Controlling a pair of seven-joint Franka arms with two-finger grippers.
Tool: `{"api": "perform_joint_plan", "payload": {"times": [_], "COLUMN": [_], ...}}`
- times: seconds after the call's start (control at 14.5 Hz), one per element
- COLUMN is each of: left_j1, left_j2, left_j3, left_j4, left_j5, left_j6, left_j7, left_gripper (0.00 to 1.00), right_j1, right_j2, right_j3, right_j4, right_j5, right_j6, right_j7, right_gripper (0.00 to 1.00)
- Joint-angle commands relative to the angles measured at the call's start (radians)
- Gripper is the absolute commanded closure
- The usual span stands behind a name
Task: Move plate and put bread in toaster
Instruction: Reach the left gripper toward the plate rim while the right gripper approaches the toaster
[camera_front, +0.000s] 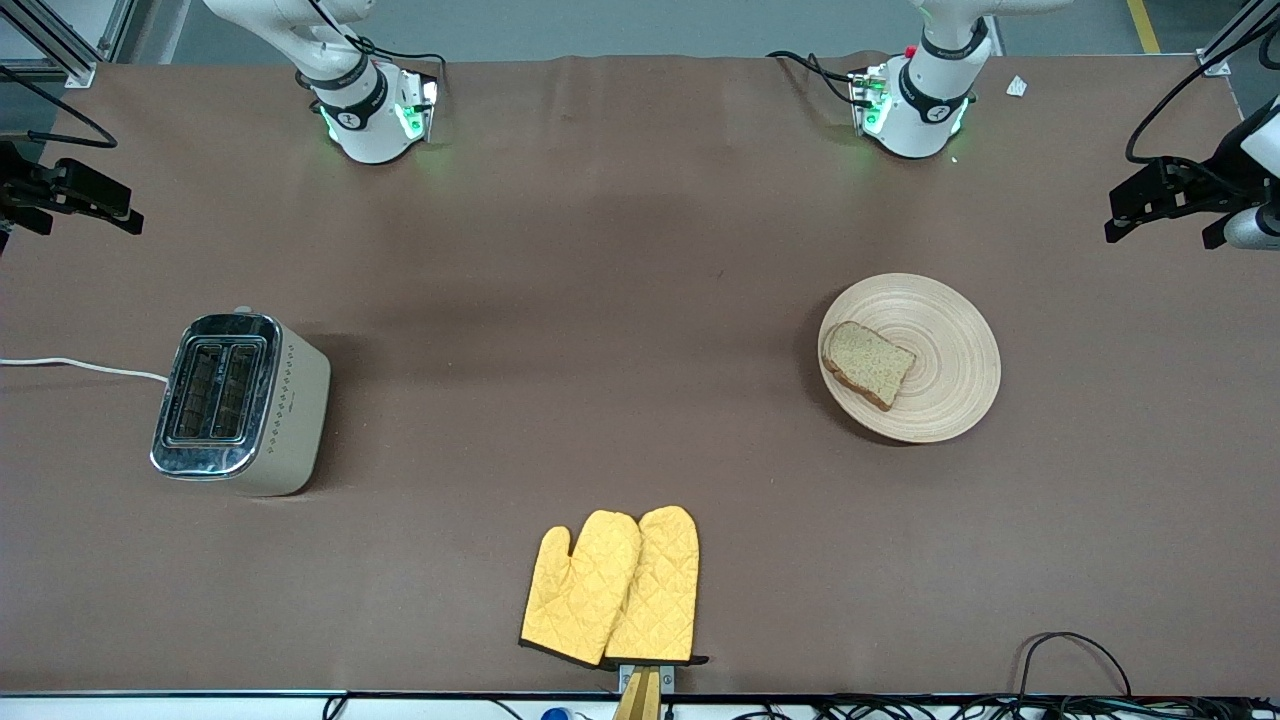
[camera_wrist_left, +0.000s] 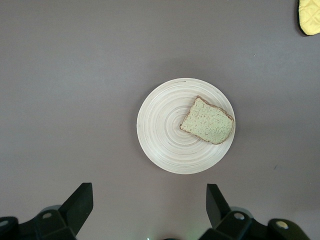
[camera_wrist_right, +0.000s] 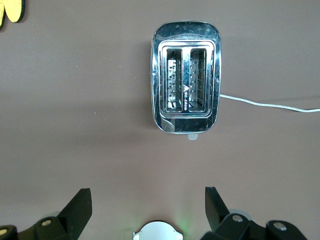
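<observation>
The pale wooden plate (camera_front: 950, 390) lies toward the left arm's end of the table, with the bread (camera_front: 868, 364) lying flat on it by the rim. The toaster (camera_front: 240, 400) stands upright toward the right arm's end, both slots empty. My left gripper (camera_wrist_left: 148, 202) hangs high over the table beside the plate (camera_wrist_left: 162, 135) and bread (camera_wrist_left: 207, 120), open and empty. My right gripper (camera_wrist_right: 147, 204) hangs high beside the toaster (camera_wrist_right: 186, 76), open and empty. Both grippers show at the front view's side edges: the left (camera_front: 1160, 205) one at the right, the right (camera_front: 85, 200) one at the left.
A pair of yellow oven mitts (camera_front: 612, 588) lies at the table edge nearest the front camera, midway between toaster and plate. The toaster's white cord (camera_front: 80, 365) runs off the table's end. Brown cloth covers the table between the things.
</observation>
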Motion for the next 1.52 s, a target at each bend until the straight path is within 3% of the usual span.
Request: {"api": "perform_joint_plan", "payload": {"times": [0.0, 0.41, 0.69, 0.97, 1.45], "left_j1": [-0.001, 0.016, 0.126, 0.250, 0.281], "left_j2": [0.017, 0.070, 0.119, 0.273, 0.536], "left_j3": [-0.001, 0.007, 0.077, 0.077, 0.077], "left_j4": [0.030, 0.094, 0.108, 0.102, 0.094], "left_j5": [0.015, -0.026, -0.262, -0.449, -0.644], "left_j6": [-0.006, -0.007, -0.006, 0.037, 0.163], "left_j7": [0.018, 0.024, 0.063, 0.175, 0.348], "left_gripper": [0.00, 0.00, 0.00, 0.00, 0.00], "right_j1": [-0.004, -0.003, -0.003, -0.003, -0.003], "right_j2": [-0.008, -0.008, -0.008, -0.008, -0.007], "right_j3": [0.003, 0.004, 0.004, 0.004, 0.004], "right_j4": [-0.010, -0.010, -0.010, -0.010, -0.011], "right_j5": [0.012, 0.012, 0.012, 0.012, 0.014], "right_j6": [0.004, 0.004, 0.002, 0.004, -0.002], "right_j7": [0.006, 0.006, 0.006, 0.006, 0.007], "right_gripper": [0.00, 0.00, 0.00, 0.00, 0.00]}}
